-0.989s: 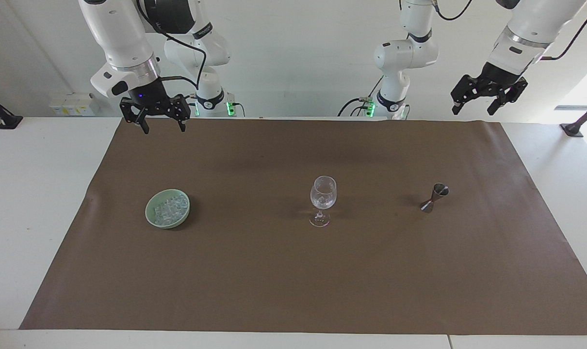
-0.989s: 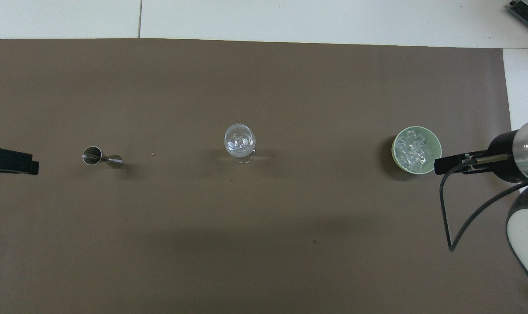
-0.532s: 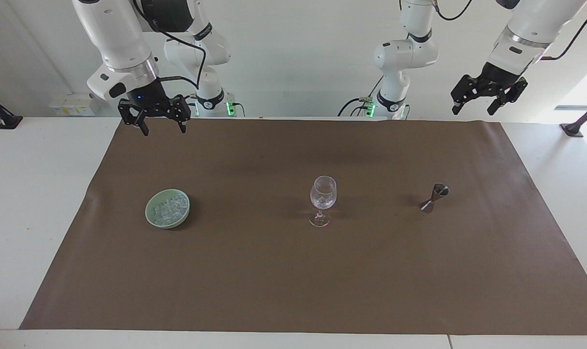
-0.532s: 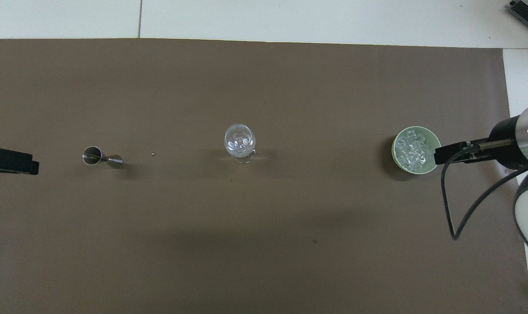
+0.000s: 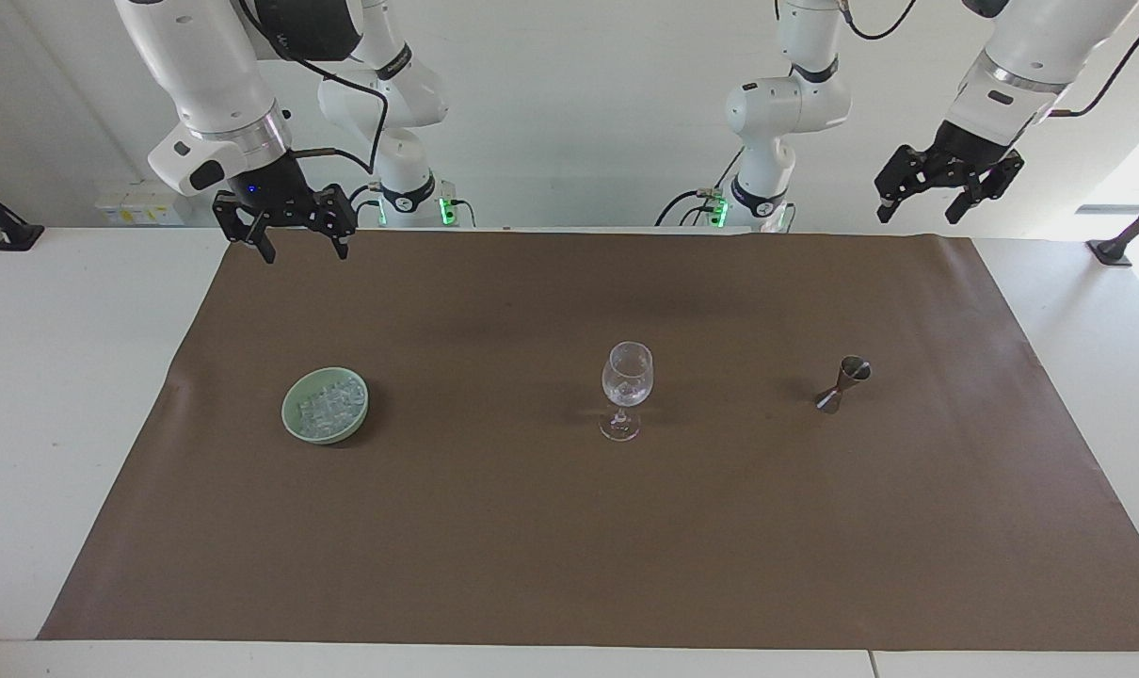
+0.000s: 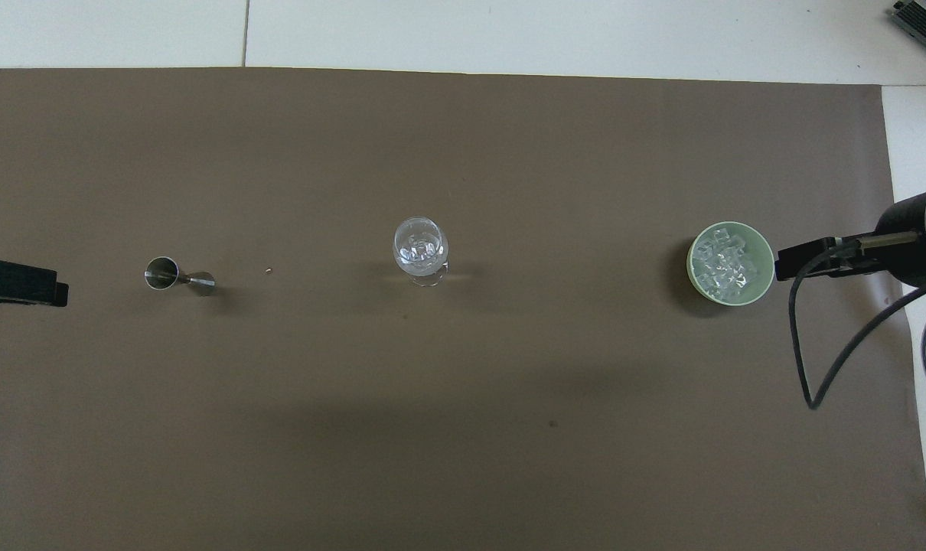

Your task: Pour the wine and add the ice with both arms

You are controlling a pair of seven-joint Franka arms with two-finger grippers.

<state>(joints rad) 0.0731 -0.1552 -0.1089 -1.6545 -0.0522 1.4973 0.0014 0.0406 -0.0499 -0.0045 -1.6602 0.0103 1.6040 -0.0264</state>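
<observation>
A clear wine glass stands mid-mat with a few small clear cubes in its cup. Ice fills a pale green bowl toward the right arm's end. A metal jigger stands toward the left arm's end. No wine can be made out. My right gripper hangs open and empty over the mat's bowl end. My left gripper waits open, raised above the mat's jigger end.
A brown mat covers most of the white table. A tiny crumb lies between jigger and glass. The right arm's black cable loops down beside the bowl.
My right gripper has drifted up and toward the right arm's end of the table, off the bowl's rim as seen from overhead. The left arm, glass, jigger and bowl have not moved.
</observation>
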